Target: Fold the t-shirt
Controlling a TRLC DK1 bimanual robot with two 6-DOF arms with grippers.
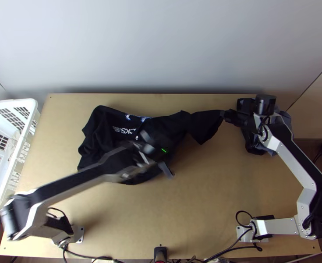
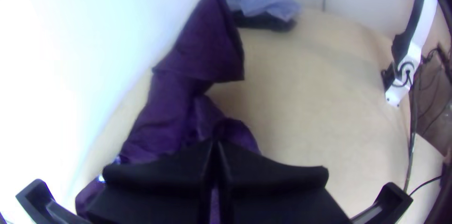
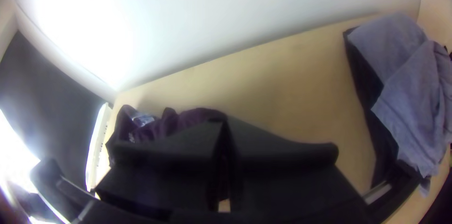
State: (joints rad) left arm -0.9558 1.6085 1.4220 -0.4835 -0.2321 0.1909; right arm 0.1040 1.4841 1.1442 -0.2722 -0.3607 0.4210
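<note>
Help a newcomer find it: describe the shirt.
On the table, look between the white basket and the pile. The black shirt lies bunched, one end in the right gripper. White print marks it; the pile has blue-grey cloth.

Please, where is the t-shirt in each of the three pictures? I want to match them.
Top view: the t-shirt lies bunched left of middle, one end in the right end effector.
Left wrist view: beyond the left end effector, stretching toward the grey cloth.
Right wrist view: partly behind the right end effector, on the white basket's side.
Shared landmark: the grey cloth, around the right end effector in top view.
</note>
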